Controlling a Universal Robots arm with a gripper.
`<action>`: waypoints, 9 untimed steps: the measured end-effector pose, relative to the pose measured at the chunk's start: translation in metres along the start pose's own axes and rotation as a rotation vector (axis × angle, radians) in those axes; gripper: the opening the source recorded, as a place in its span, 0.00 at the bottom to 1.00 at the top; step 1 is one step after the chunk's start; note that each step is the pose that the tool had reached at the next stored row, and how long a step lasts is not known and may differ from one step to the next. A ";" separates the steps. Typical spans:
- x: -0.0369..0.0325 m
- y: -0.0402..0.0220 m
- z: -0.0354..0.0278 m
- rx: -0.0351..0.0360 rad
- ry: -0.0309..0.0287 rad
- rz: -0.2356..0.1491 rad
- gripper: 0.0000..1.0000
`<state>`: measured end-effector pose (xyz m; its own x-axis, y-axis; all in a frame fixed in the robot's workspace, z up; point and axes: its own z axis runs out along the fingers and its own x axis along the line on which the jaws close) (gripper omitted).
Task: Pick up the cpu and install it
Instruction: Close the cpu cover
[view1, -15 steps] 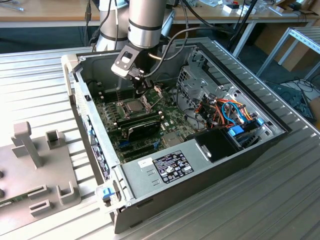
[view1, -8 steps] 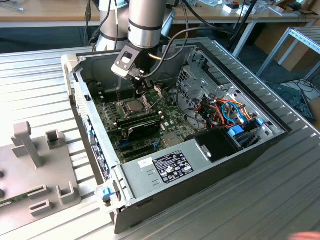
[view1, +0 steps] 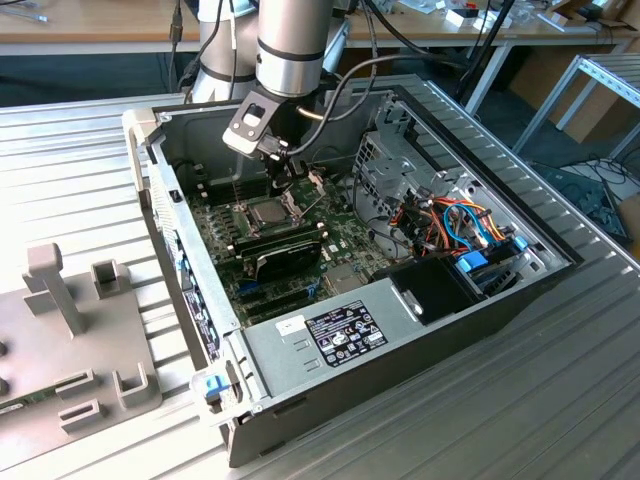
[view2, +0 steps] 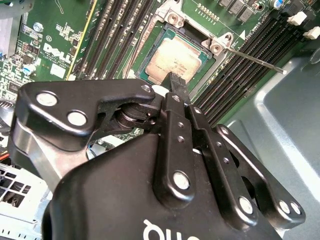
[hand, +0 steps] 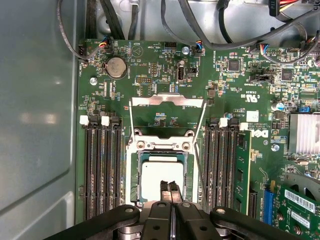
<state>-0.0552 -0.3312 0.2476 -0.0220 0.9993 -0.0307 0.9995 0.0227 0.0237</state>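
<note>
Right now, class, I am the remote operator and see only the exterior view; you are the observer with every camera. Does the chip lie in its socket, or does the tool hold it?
Observer: In the first wrist view the chip lies flat in its socket; the tool holds nothing.
Operator: Is the tool open?
Observer: No, it is shut, its fingertips together over one edge of the chip; whether they touch it I cannot tell.
Operator: Is the metal frame closed over the chip?
Observer: No, the metal frame is swung open, clear of the chip.
</note>
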 end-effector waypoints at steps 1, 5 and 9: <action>0.0000 0.0000 0.0000 0.0000 0.0000 0.000 0.11; -0.0002 0.0001 -0.0054 0.0000 0.0000 0.000 0.11; -0.0002 0.0002 -0.0064 -0.0001 0.0001 0.000 0.11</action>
<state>-0.0551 -0.3312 0.2540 -0.0220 0.9993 -0.0307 0.9995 0.0227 0.0238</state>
